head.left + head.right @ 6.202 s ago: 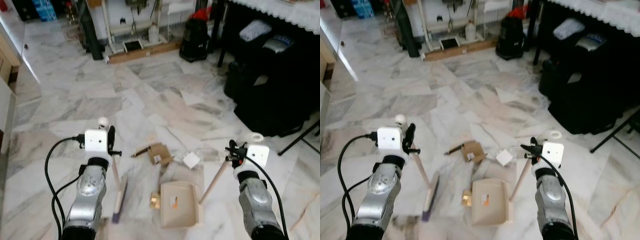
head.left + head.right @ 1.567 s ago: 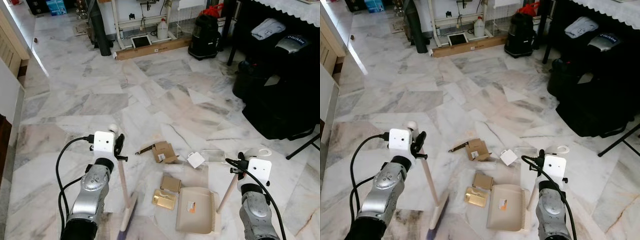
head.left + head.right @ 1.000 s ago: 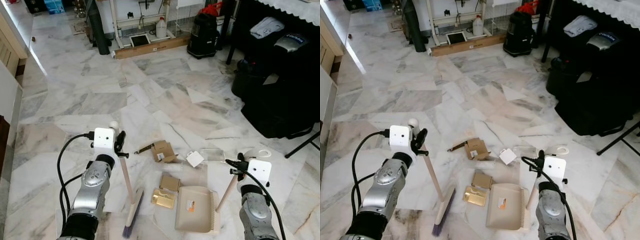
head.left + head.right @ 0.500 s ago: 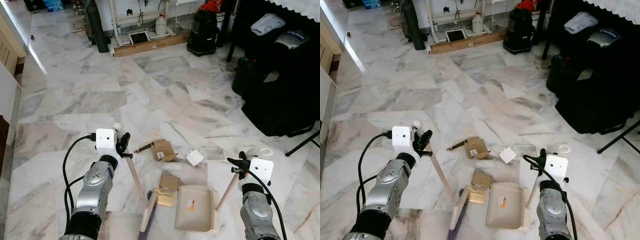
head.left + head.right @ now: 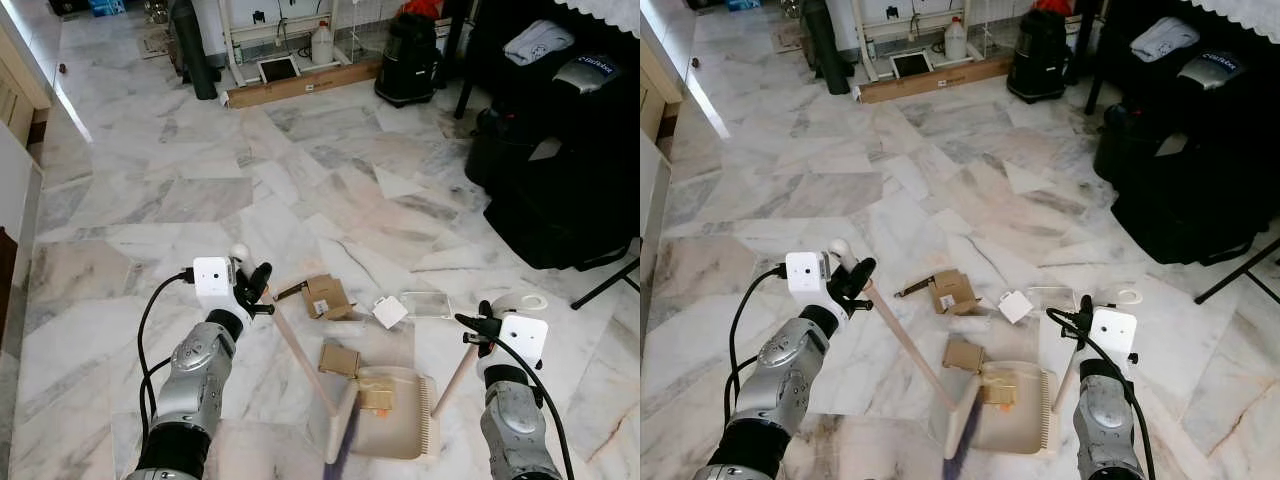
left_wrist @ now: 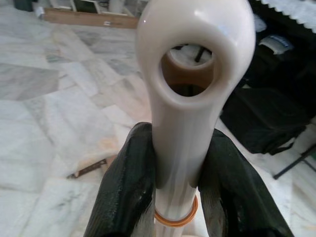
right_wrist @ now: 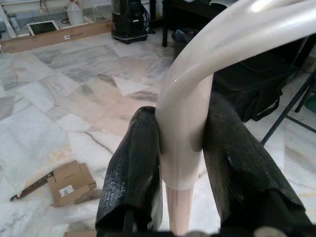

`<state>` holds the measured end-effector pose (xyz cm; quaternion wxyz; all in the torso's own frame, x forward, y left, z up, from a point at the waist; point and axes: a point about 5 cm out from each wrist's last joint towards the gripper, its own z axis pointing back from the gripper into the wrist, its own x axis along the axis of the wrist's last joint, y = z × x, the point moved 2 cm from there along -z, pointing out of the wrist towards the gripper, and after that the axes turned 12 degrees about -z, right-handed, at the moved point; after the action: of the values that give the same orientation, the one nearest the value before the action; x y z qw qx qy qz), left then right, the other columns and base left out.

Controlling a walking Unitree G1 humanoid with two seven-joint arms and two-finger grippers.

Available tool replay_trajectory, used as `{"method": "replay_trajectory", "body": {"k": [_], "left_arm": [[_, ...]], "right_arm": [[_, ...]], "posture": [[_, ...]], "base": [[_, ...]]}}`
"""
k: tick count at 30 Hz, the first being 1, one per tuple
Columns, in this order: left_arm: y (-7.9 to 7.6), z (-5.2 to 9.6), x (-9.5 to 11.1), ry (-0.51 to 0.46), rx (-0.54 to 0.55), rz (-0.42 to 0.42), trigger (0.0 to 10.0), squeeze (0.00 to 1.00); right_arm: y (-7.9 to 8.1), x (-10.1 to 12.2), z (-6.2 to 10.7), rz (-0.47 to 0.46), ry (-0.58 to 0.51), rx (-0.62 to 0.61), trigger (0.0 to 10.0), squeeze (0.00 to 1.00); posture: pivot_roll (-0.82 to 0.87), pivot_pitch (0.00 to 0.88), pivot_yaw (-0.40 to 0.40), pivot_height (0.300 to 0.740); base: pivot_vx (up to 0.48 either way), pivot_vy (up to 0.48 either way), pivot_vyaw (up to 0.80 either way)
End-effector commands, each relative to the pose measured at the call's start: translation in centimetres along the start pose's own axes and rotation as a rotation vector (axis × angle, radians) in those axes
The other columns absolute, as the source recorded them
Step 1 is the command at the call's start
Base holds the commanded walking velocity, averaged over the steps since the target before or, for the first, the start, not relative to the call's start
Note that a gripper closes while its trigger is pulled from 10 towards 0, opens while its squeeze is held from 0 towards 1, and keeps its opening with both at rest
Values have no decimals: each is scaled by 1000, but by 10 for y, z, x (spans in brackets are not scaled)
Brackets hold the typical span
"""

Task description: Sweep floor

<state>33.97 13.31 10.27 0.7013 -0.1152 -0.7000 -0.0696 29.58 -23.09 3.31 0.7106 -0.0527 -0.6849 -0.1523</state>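
The left gripper [image 5: 255,290] is squeezing the broom [image 5: 305,372]; the right gripper [image 5: 478,335] is squeezing the dustpan [image 5: 400,425], holding a small flat piece.

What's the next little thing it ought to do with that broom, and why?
Probably draw the broom back and sweep the small cardboard box into the dustpan. One flat piece already lies inside, while this box sits on the floor just outside its mouth.

Home utility room, marble tile floor [image 5: 190,200], black vacuum cleaner [image 5: 408,65], white jug [image 5: 321,45], lace-edged table [image 5: 600,15]
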Motion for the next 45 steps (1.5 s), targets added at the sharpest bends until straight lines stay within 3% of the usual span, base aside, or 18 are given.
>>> {"method": "replay_trajectory", "body": {"k": [1, 10, 20, 23, 27, 37, 45], "left_arm": [[-7, -2, 14, -48, -57, 11, 10000, 0], [-15, -2, 25, -94, -102, 35, 10000, 0], [-3, -2, 40, -148, -22, 37, 10000, 0], [10, 1, 48, -176, 49, -20, 10000, 0], [6, 6, 44, -150, -24, -94, 10000, 0], [2, 13, 34, -99, -83, -140, 10000, 0], [8, 13, 30, -82, -45, -143, 10000, 0]], "right_arm": [[5, 5, -3, -13, -29, 12, 10000, 0], [7, 7, -5, -18, -33, 15, 10000, 0], [8, 9, -7, -22, -37, 15, 10000, 0], [8, 9, -8, -21, -38, 16, 10000, 0], [7, 9, -8, -18, -37, 16, 10000, 0], [6, 12, -9, -20, -48, 14, 10000, 0], [0, 27, -16, -144, -98, -37, 10000, 0]], "posture": [[42, 98, 26, 740], [43, 90, 24, 740], [46, 82, 21, 740], [45, 82, 20, 740], [49, 84, 18, 740], [47, 93, 20, 740], [43, 91, 23, 740]], "base": [[0, 0, 0], [0, 0, 0], [0, 0, 0], [0, 0, 0], [0, 0, 0], [0, 0, 0], [0, 0, 0]]}}
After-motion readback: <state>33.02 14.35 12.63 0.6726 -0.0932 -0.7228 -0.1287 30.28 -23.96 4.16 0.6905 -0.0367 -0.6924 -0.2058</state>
